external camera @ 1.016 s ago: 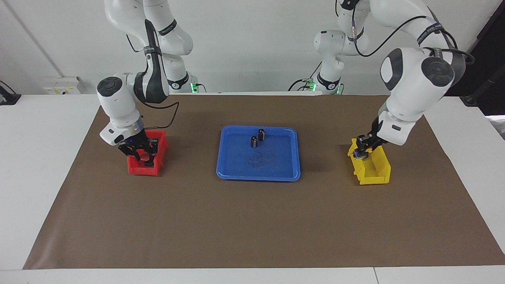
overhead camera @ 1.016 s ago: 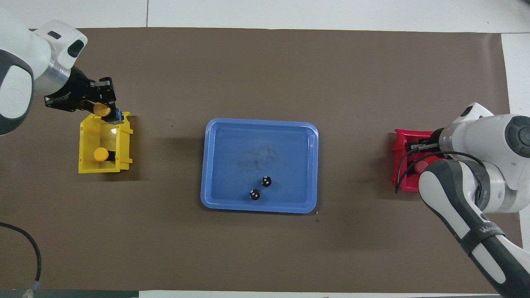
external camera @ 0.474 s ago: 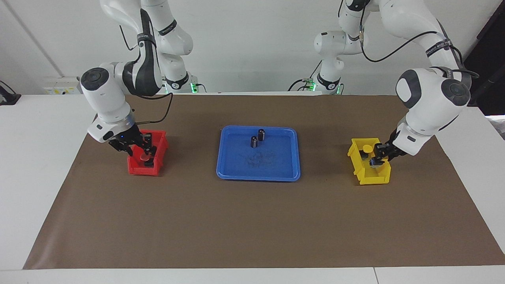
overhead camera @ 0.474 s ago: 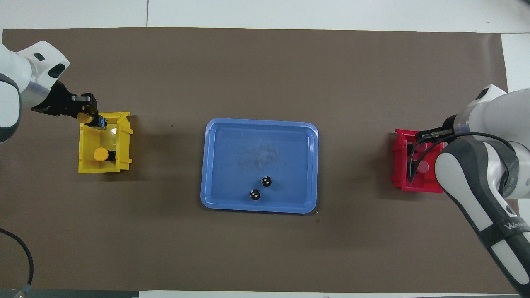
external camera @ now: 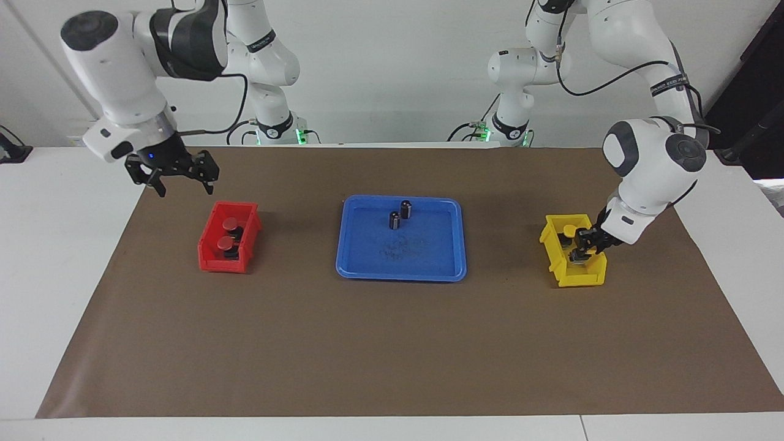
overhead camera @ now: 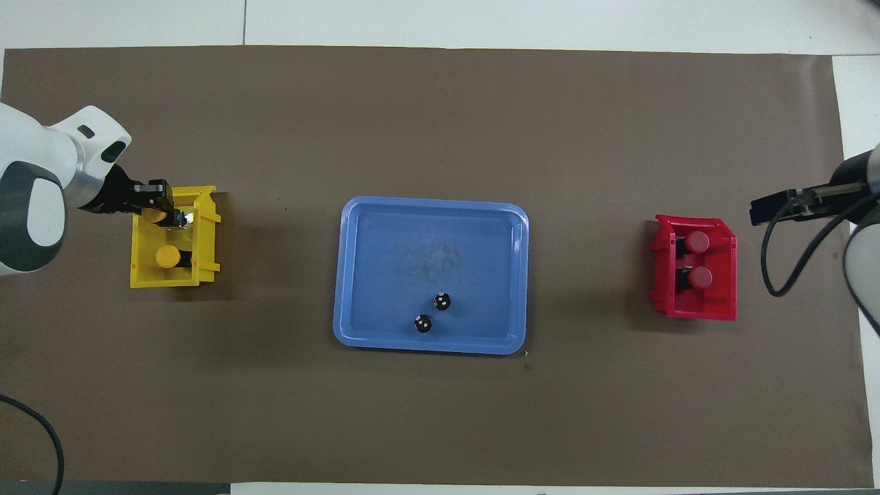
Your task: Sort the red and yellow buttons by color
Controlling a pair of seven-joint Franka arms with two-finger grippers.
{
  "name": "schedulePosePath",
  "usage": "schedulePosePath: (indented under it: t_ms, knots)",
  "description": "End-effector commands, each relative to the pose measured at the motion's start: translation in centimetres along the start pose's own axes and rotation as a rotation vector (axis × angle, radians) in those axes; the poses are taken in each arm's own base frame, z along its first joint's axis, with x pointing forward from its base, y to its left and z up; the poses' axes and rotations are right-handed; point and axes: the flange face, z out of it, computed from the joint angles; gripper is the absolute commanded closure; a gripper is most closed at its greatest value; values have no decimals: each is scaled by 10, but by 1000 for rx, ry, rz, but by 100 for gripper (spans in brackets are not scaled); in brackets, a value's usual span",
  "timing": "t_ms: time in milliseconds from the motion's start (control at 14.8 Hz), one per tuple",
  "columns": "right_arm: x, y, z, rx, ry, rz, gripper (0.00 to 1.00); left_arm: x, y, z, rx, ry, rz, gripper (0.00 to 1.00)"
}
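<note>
Facing view: right gripper hangs in the air with fingers spread and nothing between them, above the brown mat beside the red bin. Below the fingers, that bin holds two red buttons, one nearer the robots than the other. Left gripper dips into the yellow bin, fingers clenched on a yellow button — another yellow button sits just beside them. Blue tray between the bins holds two dark cylinders.

Overhead view: left gripper is over the yellow bin's end farther from the robots, its fingers around a yellow cap; the second yellow button lies nearer the robots. Right gripper is clear of the red bin — both red buttons lie inside.
</note>
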Motion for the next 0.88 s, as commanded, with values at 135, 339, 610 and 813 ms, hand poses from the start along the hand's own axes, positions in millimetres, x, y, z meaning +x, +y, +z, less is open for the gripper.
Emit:
schedulePosePath:
  t_ms: [135,339,610,813]
  knots:
    - [0,27,-35,45,-67,67,1,-6,-2,2,-5,31,10,47]
    - [-8,35,-39,37,-108,83,0,-1,1,-5,-7,34,5,39]
    - [-2,57,-24,42,-119,120,0,6,1,-62,-10,-13,15,35]
    - [1,59,-23,38,-118,119,0,7,3,-112,-8,-36,27,4]
